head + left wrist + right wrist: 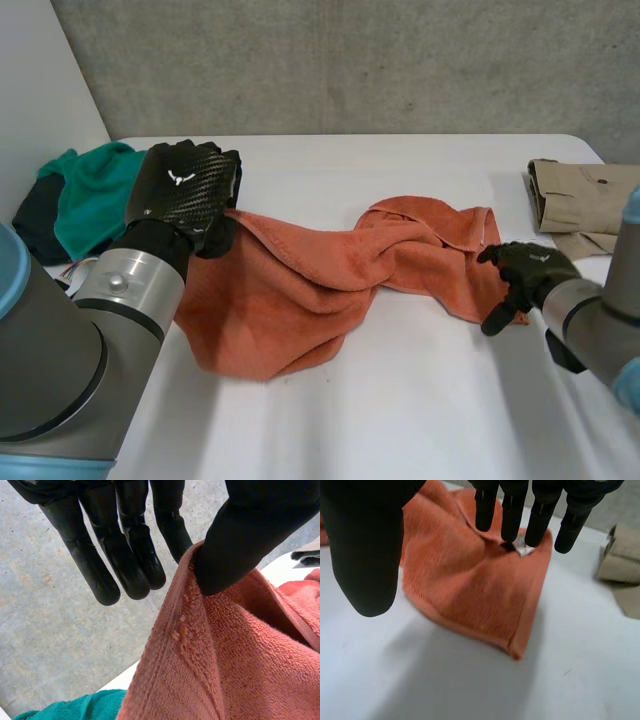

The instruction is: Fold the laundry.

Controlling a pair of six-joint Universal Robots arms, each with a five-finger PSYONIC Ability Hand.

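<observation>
The left hand (185,188), at the frame's left, pinches a raised edge of the orange towel (300,285) under its thumb; the right hand (535,265), lower right, hangs released, straight fingers (512,515) at the towel's right corner; the towel sprawls mid-table (400,410).

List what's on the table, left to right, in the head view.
Dark cloth → teal cloth → left hand → orange towel → right hand → beige garment
</observation>
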